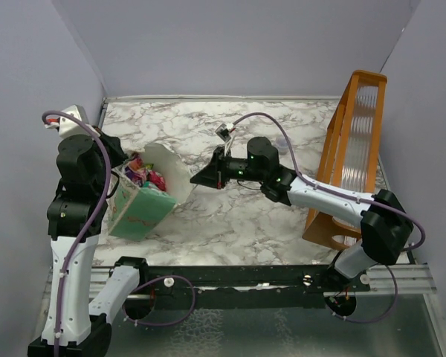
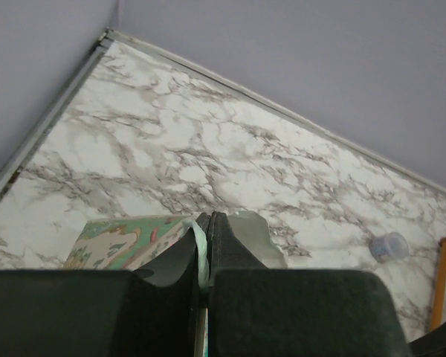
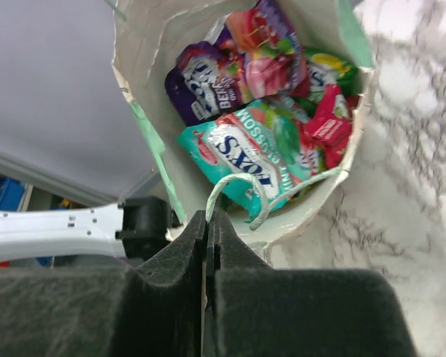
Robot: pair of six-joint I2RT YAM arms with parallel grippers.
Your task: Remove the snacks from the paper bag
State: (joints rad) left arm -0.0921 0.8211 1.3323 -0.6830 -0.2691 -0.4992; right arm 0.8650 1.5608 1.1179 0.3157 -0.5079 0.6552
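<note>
The green paper bag [image 1: 140, 212] hangs tilted above the marble table with its white mouth pulled wide. Snacks [image 1: 145, 176] show inside it. In the right wrist view I see a purple packet [image 3: 201, 78], a pink-red packet [image 3: 264, 52], a teal packet [image 3: 253, 156] and a yellow-green packet [image 3: 328, 71] in the bag [image 3: 145, 111]. My right gripper [image 3: 209, 217] [image 1: 197, 180] is shut on the bag's string handle [image 3: 234, 182] at the near rim. My left gripper [image 2: 208, 221] [image 1: 125, 169] is shut on the other string handle [image 2: 201, 253], beside the patterned front [image 2: 115, 242].
An orange wooden rack [image 1: 353, 149] stands at the right edge of the table. A small clear plastic cup [image 2: 389, 245] sits on the marble near it. Grey walls close the back and both sides.
</note>
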